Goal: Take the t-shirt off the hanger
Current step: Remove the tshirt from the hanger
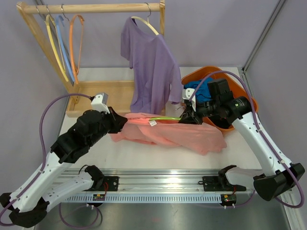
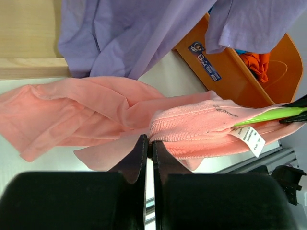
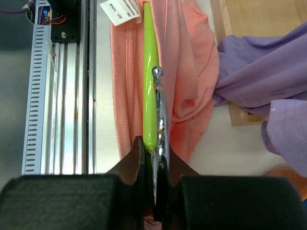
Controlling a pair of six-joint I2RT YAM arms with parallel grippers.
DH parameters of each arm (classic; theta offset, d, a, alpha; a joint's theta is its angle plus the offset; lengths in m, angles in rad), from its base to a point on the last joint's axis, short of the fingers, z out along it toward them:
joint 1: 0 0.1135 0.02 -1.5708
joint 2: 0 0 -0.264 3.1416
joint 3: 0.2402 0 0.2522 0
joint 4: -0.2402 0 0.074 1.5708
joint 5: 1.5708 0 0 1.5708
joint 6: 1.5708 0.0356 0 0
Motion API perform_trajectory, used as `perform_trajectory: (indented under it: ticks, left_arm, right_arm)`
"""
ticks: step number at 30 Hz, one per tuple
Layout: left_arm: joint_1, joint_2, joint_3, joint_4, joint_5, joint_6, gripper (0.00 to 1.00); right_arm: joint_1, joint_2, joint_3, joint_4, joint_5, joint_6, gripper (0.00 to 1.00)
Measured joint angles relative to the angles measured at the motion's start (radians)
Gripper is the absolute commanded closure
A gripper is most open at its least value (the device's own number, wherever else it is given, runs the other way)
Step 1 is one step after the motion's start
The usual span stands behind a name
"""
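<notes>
A crumpled pink t-shirt (image 1: 194, 136) is held up above the white table; on the table stand a wooden clothes rack (image 1: 110, 91) behind it, and an orange tub (image 1: 199, 74).

The salmon-pink t-shirt (image 1: 192, 136) hangs crumpled from the two grippers above the table, spread from left to right across the middle; its ribbed collar (image 2: 192, 127) is stretched out between the two grippers, a white label (image 2: 249, 139) hanging from it; the lime-green hanger (image 1: 165, 118) lies level and still partly inside the neck opening, its bare end pointing right; its metal hook (image 3: 159, 110) runs alongside the green arm; the left gripper (image 2: 148, 149) pinches the collar; the right gripper (image 3: 153, 153) clamps the hanger.
</notes>
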Motion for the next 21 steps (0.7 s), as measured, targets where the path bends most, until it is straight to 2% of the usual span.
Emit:
perform_trajectory:
  ticks: [2,6,8,9,14,21]
  left_arm:
    - [0.000,-0.010,-0.029,0.014,0.010,-0.012,0.84]
    - [0.006,-0.014,-0.084,0.029,0.003,-0.033,0.49]
    - [0.010,-0.012,-0.098,0.025,-0.002,-0.044,0.40]
    - [0.012,-0.010,-0.098,0.023,-0.005,-0.048,0.31]
    - [0.022,0.000,-0.098,0.024,-0.017,-0.083,0.19]
    - [0.051,0.061,-0.026,-0.050,-0.049,-0.145,0.13]
  right_arm:
    - [0.000,0.003,0.008,-0.025,0.010,-0.006,1.00]
    - [-0.002,0.020,0.043,-0.088,0.032,-0.013,1.00]
    - [-0.003,0.032,0.056,-0.111,0.039,-0.013,1.00]
    - [-0.004,0.037,0.060,-0.119,0.040,-0.011,1.00]
    - [-0.007,0.080,0.084,-0.161,0.042,0.003,1.00]
    - [-0.009,0.132,0.128,-0.208,0.067,0.023,1.00]
